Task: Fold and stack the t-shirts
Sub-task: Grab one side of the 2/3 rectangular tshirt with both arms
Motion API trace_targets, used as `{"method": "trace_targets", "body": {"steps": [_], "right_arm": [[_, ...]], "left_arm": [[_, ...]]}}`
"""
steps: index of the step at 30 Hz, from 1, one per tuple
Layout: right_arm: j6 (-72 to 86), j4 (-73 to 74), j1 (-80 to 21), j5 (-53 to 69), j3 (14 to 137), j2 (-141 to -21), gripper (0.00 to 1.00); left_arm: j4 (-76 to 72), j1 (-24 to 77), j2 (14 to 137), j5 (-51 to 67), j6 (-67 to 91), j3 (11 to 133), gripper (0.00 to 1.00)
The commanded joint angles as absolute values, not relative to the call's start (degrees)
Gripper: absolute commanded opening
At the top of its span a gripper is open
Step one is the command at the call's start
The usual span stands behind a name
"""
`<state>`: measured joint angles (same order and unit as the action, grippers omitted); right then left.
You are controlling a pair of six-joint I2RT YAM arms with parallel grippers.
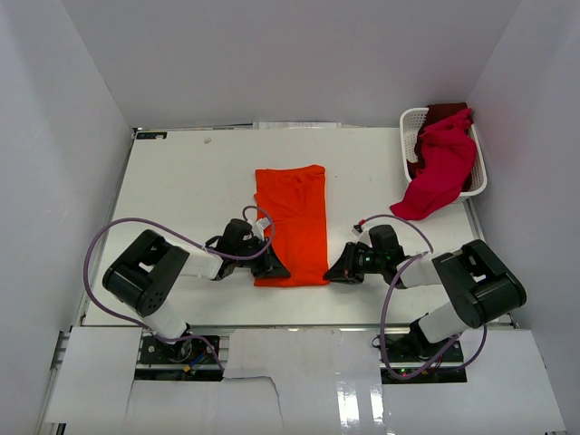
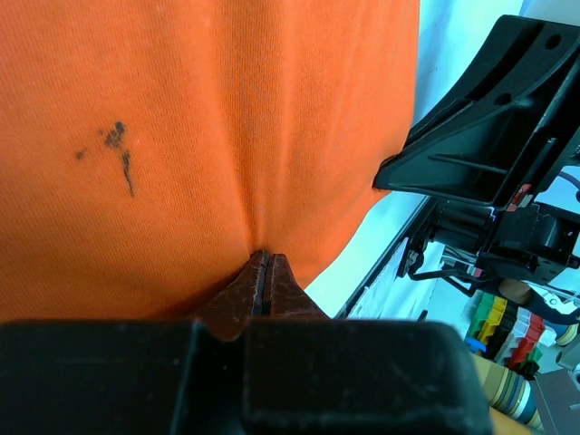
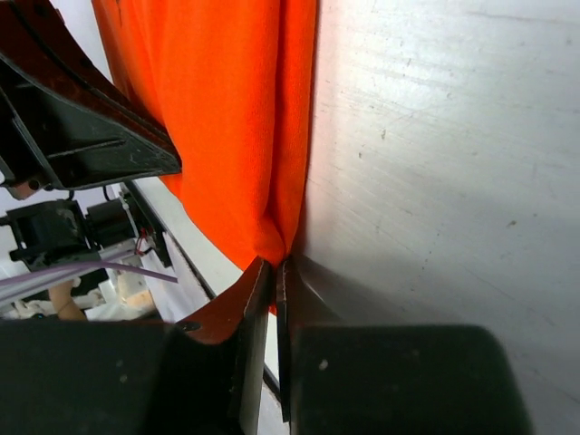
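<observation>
Large bright orange cloth t-shirt lies flat at frame centre. My left gripper and right gripper are pinched shut on its lower edge. Cloth judged soft, light, limp: grip edge, expect sag.

t-shirt central, basket behind, right
</observation>
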<state>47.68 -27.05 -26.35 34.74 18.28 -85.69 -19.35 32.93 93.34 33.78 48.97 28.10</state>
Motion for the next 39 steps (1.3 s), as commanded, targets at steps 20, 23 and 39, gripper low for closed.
{"method": "trace_targets", "body": {"steps": [20, 23, 39], "right_arm": [[46.41, -24.52, -26.54, 34.1, 22.94, -84.38, 0.08], [46.14, -24.17, -26.54, 33.75, 22.85, -84.29, 0.08], [46.58, -24.61, -26.54, 34.1, 23.03, -84.37, 0.08]], "left_arm": [[11.85, 20.93, 69.1, 25.5, 40.52, 33.66, 0.79], [16.78, 20.04, 65.22, 23.73, 39.46, 32.88, 0.91], [15.38, 19.25, 53.8, 28.57, 55.28, 14.42, 0.93]]}}
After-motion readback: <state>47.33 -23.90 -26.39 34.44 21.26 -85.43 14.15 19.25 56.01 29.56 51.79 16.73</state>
